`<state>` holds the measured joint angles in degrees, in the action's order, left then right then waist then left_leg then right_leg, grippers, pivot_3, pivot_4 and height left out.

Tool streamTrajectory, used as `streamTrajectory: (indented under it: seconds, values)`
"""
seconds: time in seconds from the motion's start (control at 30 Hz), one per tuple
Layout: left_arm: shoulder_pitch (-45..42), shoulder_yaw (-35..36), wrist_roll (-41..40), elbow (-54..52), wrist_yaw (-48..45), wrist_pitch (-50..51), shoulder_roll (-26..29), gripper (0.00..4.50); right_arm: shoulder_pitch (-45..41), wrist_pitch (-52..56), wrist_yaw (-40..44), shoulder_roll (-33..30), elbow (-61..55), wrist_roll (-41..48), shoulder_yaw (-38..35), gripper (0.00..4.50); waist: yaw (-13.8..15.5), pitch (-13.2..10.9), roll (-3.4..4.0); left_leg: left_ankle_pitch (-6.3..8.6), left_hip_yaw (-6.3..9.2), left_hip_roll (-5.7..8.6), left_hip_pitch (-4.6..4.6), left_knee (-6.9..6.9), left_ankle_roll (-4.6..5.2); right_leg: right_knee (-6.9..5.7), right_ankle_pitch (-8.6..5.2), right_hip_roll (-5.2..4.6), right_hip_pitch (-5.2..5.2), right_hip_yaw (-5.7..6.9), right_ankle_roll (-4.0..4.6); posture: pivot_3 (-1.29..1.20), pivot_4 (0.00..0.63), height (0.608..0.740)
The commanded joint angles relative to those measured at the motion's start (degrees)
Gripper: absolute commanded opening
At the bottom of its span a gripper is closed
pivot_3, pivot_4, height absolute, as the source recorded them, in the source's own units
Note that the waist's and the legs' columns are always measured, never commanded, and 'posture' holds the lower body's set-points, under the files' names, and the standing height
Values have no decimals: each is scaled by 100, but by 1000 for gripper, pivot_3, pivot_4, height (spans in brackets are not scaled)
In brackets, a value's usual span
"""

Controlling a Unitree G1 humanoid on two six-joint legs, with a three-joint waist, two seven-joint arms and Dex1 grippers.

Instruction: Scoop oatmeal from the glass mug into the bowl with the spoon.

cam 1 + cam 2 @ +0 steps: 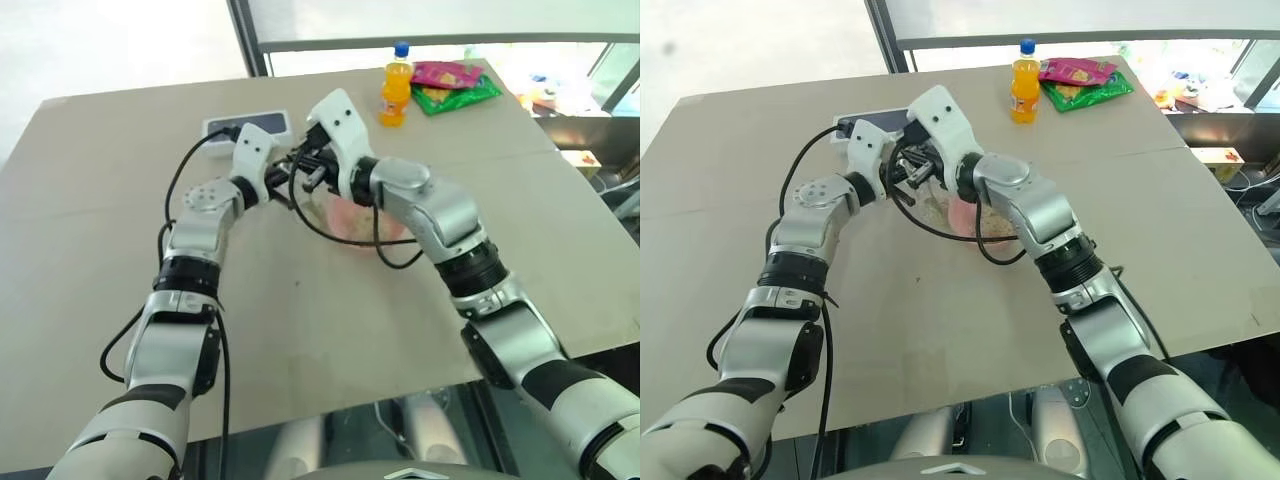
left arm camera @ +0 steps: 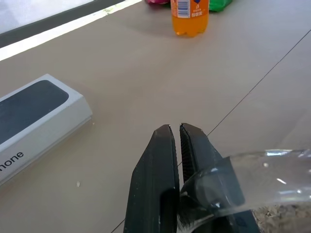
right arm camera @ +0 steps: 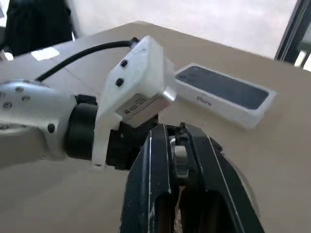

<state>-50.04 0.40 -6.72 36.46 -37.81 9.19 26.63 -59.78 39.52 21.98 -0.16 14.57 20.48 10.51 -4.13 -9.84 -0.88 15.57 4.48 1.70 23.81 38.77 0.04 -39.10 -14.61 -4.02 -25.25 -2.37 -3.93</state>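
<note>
Glass is what the left gripper [image 2: 176, 130] is pinching shut: the glass mug [image 2: 252, 182], lower right of its wrist view, oatmeal [image 2: 282, 212] inside. Fragile and slippery, I'd guess, so grip steady. Right gripper [image 3: 177, 132] is clamping the spoon [image 3: 180, 158]; stiff, light. Pink bowl [image 1: 970, 215] is sitting mid-frame under the arms.

Prob office/lab, plain table [image 1: 300, 330], big windows [image 1: 120, 40], phone box [image 2: 34, 116]
</note>
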Motion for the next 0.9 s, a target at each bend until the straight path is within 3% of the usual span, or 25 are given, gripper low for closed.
streamTrajectory:
  seconds: [0.03, 0.37, 0.53, 0.9]
  values:
    - [-118, 79, 8, -127, -1, -217, 1, 70, -382, 554, -434, 129, 102, 583, -1078, 0, 6, 0, 0, 0, 0, 0, 0, 2, 0, -2, 0, 0, 0, 0, 0, 0, 150, 740]
    - [-21, 57, 47, -40, 29, -392, -125, 70, -975, 1174, -1306, 26, 521, 1415, -2749, 0, -16, 0, 0, 0, -1, 2, 2, 5, 0, -4, 0, -1, -2, -5, 0, 0, 150, 740]
    - [-55, 63, 52, 24, 31, -424, -180, 70, -1014, 1599, -2121, 167, 640, 2066, -3595, 0, -14, 0, 0, 0, -2, 2, 2, 6, 0, -19, 0, -2, -3, -6, 0, 0, 150, 740]
    - [-115, 68, 75, 330, 28, -638, -225, 70, -931, 2146, -3451, 107, 552, 3201, -4655, 0, -7, 0, 0, 0, -8, 3, -2, 31, 2, -69, 0, -3, -2, -9, 0, 0, 150, 740]
